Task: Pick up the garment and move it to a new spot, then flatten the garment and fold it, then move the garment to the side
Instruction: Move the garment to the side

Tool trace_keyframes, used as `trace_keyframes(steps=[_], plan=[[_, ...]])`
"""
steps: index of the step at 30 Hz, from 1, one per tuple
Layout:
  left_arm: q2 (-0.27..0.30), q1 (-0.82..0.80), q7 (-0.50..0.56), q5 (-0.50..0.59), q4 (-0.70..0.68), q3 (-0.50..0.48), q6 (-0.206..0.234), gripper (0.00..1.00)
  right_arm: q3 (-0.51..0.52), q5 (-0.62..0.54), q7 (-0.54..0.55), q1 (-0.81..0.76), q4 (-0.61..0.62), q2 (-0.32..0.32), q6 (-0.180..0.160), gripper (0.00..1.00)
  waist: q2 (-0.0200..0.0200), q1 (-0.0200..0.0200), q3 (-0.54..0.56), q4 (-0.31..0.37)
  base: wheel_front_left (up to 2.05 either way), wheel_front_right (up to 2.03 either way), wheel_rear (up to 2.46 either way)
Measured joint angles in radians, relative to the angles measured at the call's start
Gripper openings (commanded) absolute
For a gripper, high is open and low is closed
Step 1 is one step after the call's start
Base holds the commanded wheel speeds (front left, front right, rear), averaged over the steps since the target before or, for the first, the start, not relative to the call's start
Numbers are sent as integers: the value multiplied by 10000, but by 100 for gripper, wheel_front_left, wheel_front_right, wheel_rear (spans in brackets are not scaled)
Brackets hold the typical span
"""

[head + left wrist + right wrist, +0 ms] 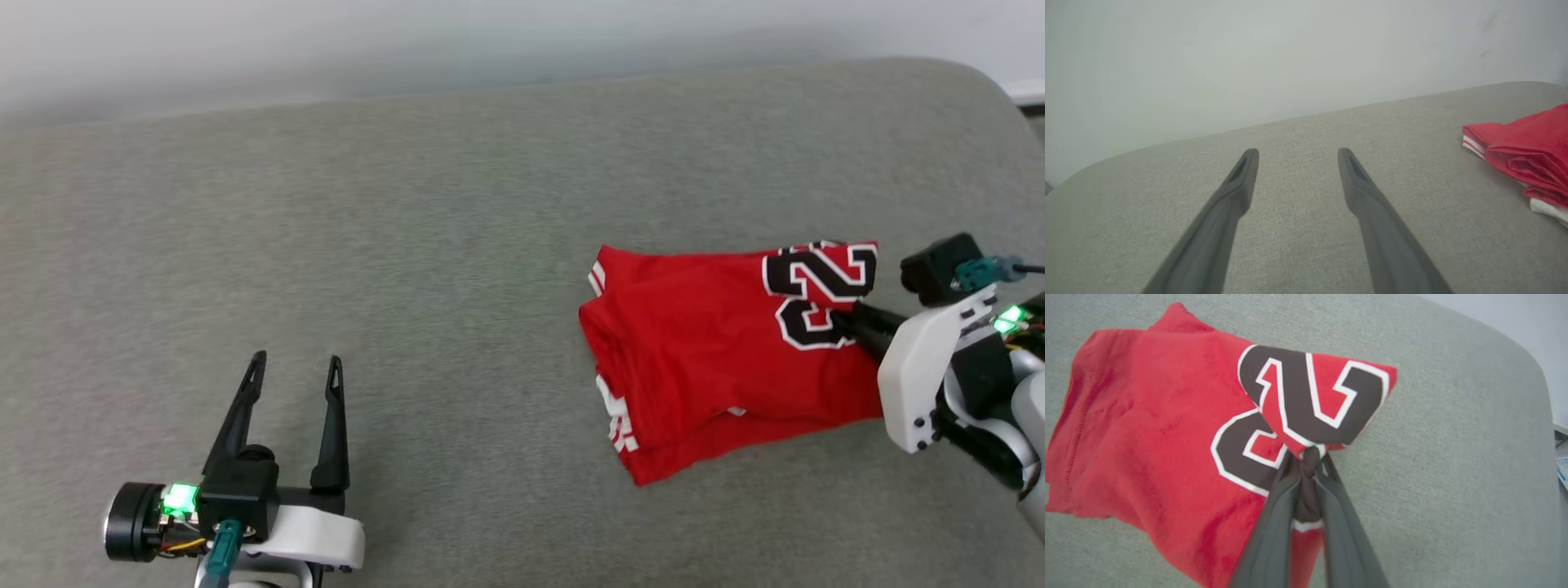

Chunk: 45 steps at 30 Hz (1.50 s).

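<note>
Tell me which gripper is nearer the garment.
Right. The right gripper is shut on the garment at its numbered edge; the left gripper hovers open over the grey surface, well apart to its left.

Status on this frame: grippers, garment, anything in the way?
Left gripper open, apart from the garment. Right gripper shut on its numbered edge. Garment folded, on grey cushion. Nothing in the way.

The bright red thin-fabric shirt point(702, 351) carried black block numerals edged in white, and red-and-white striped trim. The woven fabric cushion point(457, 212) was plain pale grey. The left gripper point(296, 359) and right gripper point(845, 320) had black fingers, white housings and green lights.
</note>
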<state>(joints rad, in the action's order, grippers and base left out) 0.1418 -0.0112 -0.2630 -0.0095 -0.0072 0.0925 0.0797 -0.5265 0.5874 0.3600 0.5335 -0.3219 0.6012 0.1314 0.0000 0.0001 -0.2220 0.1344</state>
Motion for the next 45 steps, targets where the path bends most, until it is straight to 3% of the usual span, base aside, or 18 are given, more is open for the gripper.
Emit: trace_keyframes(steps=[5,13,26,32,36,37,38,45], plan=[[86,-245,0,67,-63,10,-15,100,299,-65,-309,301,-165,15,0,0,0,0,-360,547,0,0,0],[322,-599,0,163,-439,40,-6,100,1158,-698,-568,1191,-777,219,2,0,0,0,-1178,642,0,0,0],[683,-1655,0,247,-1333,44,88,100,3877,-1871,-431,2620,-2744,1526,2,0,0,1,-3264,383,0,0,0],[784,-1790,0,261,-1630,50,215,100,4961,-2481,-489,2904,-3685,1471,2,0,0,0,-3767,283,0,0,0],[823,-1812,0,276,-1693,130,286,100,5409,-2813,-652,2991,-4040,1080,2,0,0,1,-3808,250,0,0,0],[825,-1817,0,276,-1682,161,307,100,5530,-2890,-663,3040,-4134,968,2,38,0,1,-3775,248,0,0,0],[821,-1820,0,274,-1666,182,343,100,5614,-2997,-688,3050,-4197,880,2,100,0,1,-3723,242,0,0,0],[667,-1583,0,144,-1394,301,529,100,6215,-3810,-1768,2688,-3990,698,0,100,0,0,-2890,91,0,0,0]])
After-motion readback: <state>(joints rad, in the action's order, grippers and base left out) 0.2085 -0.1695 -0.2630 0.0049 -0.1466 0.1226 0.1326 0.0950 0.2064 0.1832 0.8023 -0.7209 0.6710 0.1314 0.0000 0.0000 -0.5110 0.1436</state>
